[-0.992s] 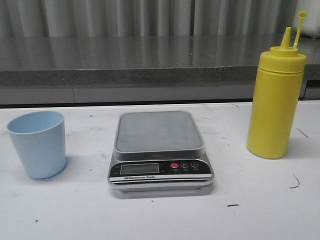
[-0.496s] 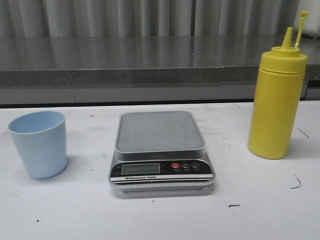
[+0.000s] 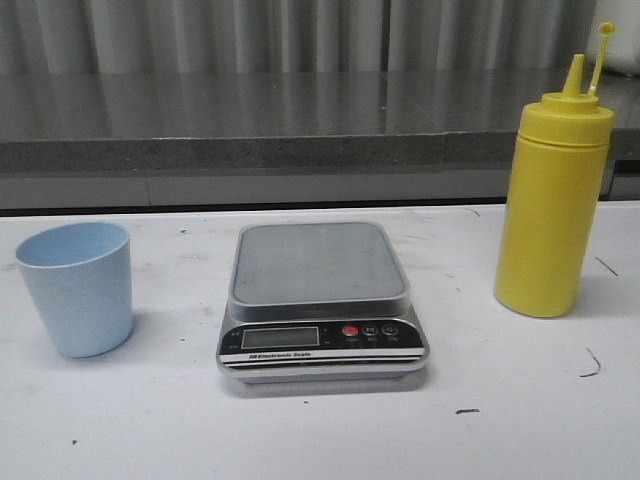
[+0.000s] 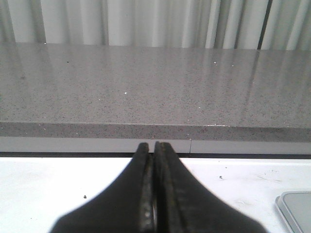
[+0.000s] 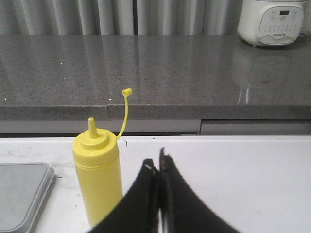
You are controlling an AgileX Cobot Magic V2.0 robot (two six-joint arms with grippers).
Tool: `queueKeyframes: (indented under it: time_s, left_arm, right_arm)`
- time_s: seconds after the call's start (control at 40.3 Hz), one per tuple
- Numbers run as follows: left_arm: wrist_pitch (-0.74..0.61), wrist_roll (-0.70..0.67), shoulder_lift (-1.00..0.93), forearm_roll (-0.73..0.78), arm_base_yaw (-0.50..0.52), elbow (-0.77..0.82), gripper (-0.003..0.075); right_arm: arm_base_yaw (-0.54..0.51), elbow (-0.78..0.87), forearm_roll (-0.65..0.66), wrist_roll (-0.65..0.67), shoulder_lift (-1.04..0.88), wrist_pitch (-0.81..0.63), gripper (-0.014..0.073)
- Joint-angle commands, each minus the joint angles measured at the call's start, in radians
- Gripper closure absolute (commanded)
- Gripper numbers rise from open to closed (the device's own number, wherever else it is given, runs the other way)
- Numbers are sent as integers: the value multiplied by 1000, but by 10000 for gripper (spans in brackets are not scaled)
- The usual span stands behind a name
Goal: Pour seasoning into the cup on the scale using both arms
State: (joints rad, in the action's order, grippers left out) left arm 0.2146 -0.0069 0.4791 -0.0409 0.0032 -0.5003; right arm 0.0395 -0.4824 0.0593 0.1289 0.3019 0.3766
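Note:
The yellow seasoning bottle (image 3: 551, 205) stands upright at the right of the white table, its cap tethered open. It also shows in the right wrist view (image 5: 98, 179). The pale blue cup (image 3: 77, 288) stands at the left, on the table. The silver-grey scale (image 3: 319, 297) sits in the middle with a bare platform; a corner shows in the left wrist view (image 4: 296, 208). My left gripper (image 4: 153, 145) is shut and empty, with no cup in its view. My right gripper (image 5: 158, 162) is shut and empty, well away from the bottle, not touching it. Neither arm shows in the front view.
A grey stone counter (image 3: 300, 125) runs behind the table, with a curtain beyond it. A white rice cooker (image 5: 273, 22) stands on the counter at the far right. Small dark marks (image 3: 590, 362) dot the white table (image 3: 500, 420).
The front view shifts by a few pixels between frames. The cup, scale and bottle stand where they were.

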Motion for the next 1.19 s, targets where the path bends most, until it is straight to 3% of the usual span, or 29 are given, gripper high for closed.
queueKeyframes:
  time_s: [0.0, 0.124, 0.223, 0.298, 0.397, 0.521, 0.645, 0.843, 0.967, 1.165]
  left_arm:
    - [-80, -8, 9, -4, 1, -39, 738]
    - [-80, -8, 9, -4, 1, -39, 664]
    - [-95, -8, 9, -4, 1, -39, 477]
    - [-116, -8, 12, -4, 1, -39, 304]
    - [-162, -8, 24, -6, 1, -39, 195]
    - [-183, -8, 35, -64, 1, -39, 188]
    - [-177, -8, 67, -69, -27, -39, 188]
    - [-83, 7, 220, -53, -207, -112, 192]
    - [58, 7, 385, 2, -347, -197, 230]
    - [227, 1, 647, 8, -459, -358, 281]
  right_arm:
    - [-7, -37, 12, 0, 16, -89, 664]
    - [-7, -37, 12, 0, 16, -89, 664]
    - [-7, -37, 12, 0, 16, -90, 645]
    - [-7, -37, 14, 0, 16, -96, 552]
    - [-7, -36, 14, 0, 16, -95, 368]
    - [-7, -28, 14, 0, 16, -96, 96]
    - [-7, -24, 14, 0, 16, -100, -41]
    - [-7, -24, 14, 0, 16, -112, -45]
    - [-7, -24, 14, 0, 16, -112, -45]
    - [-7, -24, 14, 0, 16, -110, -45]
